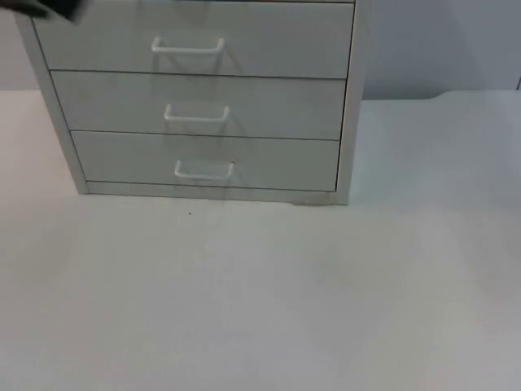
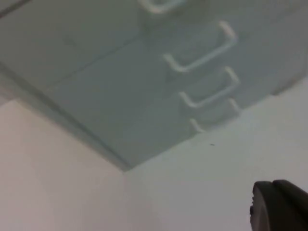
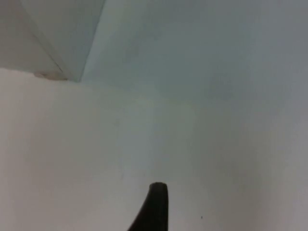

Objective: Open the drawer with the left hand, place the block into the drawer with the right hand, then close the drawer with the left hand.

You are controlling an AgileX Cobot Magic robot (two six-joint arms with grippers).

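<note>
A white cabinet [image 1: 195,98] stands at the back of the table [image 1: 260,293], all four drawers in view shut, so nothing looks done yet. The left gripper [image 2: 281,207] hangs near its front; its fingers are shut. No block is seen.

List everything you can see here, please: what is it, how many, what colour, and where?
Drawer cabinet: one, white, at the back of the table against the wall.
Drawers: four seen, white, stacked one above another, all shut.
Handles: three in the top view, white, one centred on each drawer front.
Table: one, white, bare in front of the cabinet.
Partition wall: one, grey, behind the table at the cabinet's right.
Dark speck: one, on the table just in front of the cabinet.
Left arm: one, black, above the cabinet's left edge.
Left gripper fingertip: black, above the table.
Right gripper fingertip: black, above the table.
</note>
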